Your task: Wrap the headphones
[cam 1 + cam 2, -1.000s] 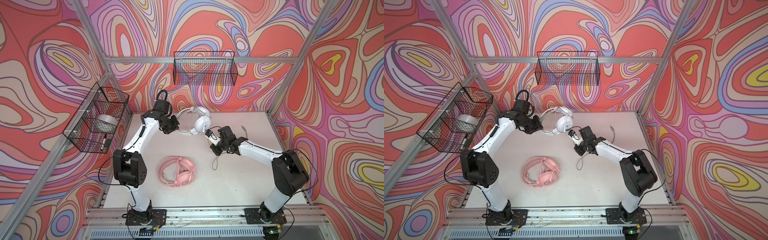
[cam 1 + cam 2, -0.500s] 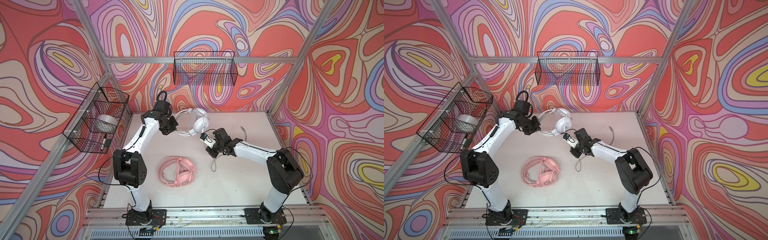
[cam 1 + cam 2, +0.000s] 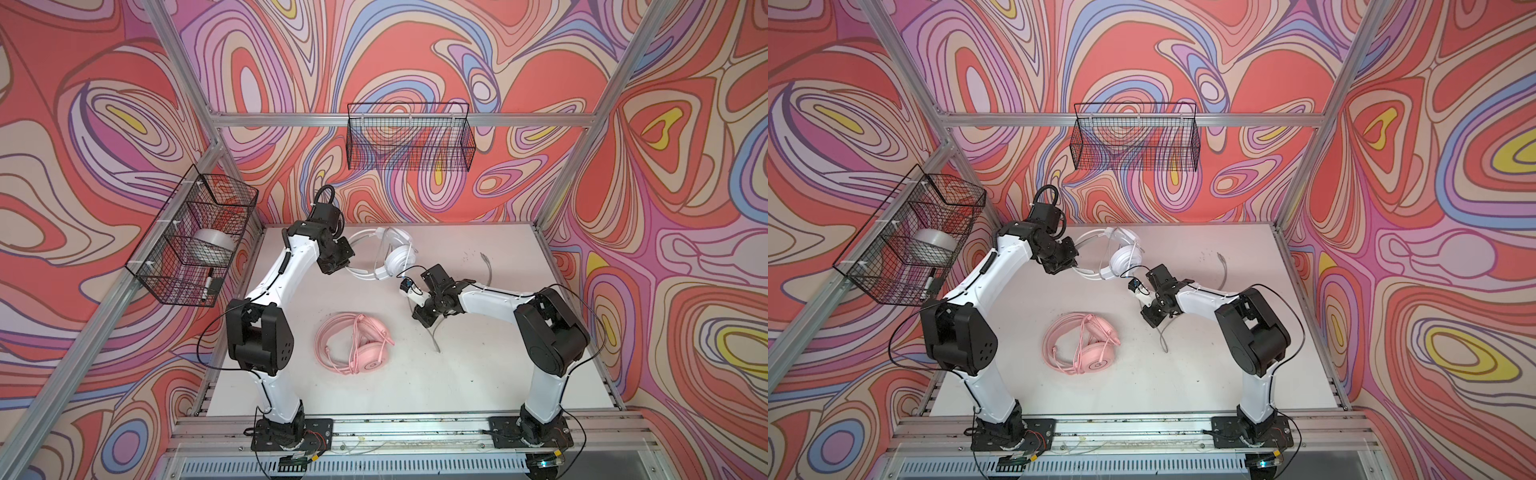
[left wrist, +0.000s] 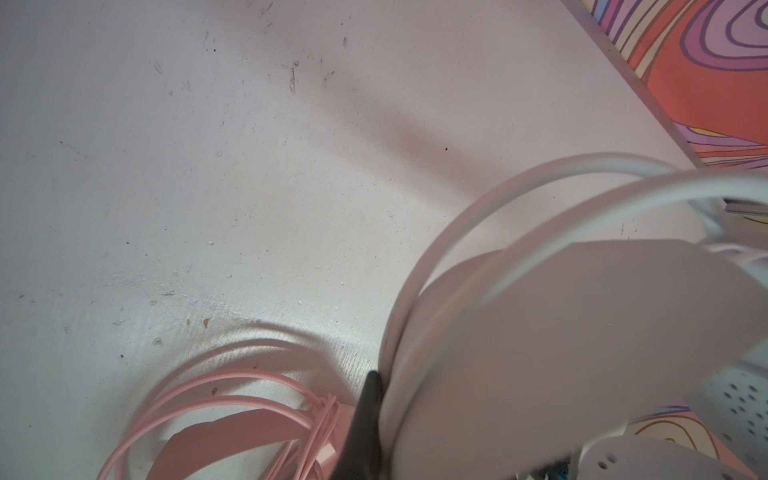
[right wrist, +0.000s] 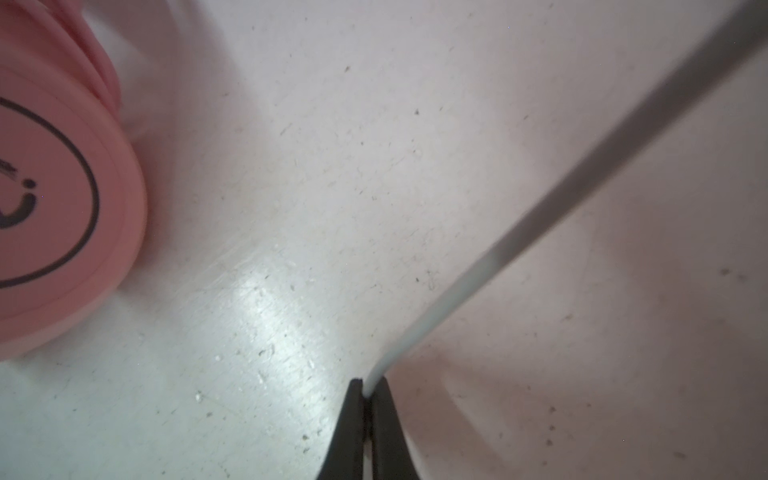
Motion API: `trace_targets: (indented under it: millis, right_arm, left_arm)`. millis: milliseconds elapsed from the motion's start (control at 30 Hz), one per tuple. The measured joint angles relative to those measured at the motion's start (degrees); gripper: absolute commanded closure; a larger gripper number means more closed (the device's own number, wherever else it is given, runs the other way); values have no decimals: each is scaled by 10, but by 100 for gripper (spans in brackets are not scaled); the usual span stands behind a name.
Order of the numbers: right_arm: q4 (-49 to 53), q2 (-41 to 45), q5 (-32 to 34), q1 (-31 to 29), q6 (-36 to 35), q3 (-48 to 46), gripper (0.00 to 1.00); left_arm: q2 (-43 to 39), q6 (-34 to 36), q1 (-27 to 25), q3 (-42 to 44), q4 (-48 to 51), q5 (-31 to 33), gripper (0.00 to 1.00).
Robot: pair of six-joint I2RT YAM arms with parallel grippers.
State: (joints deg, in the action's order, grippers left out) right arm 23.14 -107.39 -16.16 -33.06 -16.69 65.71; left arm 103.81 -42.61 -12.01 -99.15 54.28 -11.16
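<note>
Counted two headphones on one table [image 3: 478,374], reading twelve o'clock as the back wall in both top views. Found the white headphones [image 3: 398,258] near twelve o'clock, slightly toward eleven, gripped at the headband. Could not tell whether an earcup touched the table. Found the pink headphones [image 3: 372,357] near the middle, toward seven o'clock, lying flat, with one pink cable [image 3: 356,336] wound across the band.

Saw the left gripper [image 3: 338,266] at nine o'clock of the white headphones, jaws together on the headband. Made out one dark finger [image 4: 363,415] pressed against the band in the left wrist view, the second hidden behind it.

Saw the right gripper [image 5: 368,388] at five o'clock of the white headphones, well apart from them, jaws pinched tight on one grey-white cable [image 5: 540,216]. Traced the cable's bent loop down toward six o'clock from that gripper onto the table, and another stretch curving near three o'clock behind the right arm [image 3: 494,299]. Noted one pink earcup close by in the right wrist view.

Counted two arms, with the left arm [image 3: 282,270] reaching from seven o'clock. Counted two baskets: the back basket [image 3: 409,143] on the wall at twelve o'clock, and the side basket [image 3: 166,249] on the wall at ten o'clock, holding one roll of tape [image 3: 214,246] and one marker [image 3: 206,286].
</note>
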Motion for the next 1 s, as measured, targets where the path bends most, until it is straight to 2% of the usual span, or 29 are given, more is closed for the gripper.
trace_targets:
  millis: [467, 633, 1000]
  right_arm:
    - [76, -5, -2, 0, 9, 8, 89]
    - [110, -2, -5, 0, 12, 8, 81]
    - [158, 2, 4, 0, 16, 14, 80]
  left_arm:
    - [0, 9, -1, -10, 19, 3, 100]
    - [0, -10, 4, -25, -18, 7, 100]
    - [0, -21, 4, -40, -39, 9, 100]
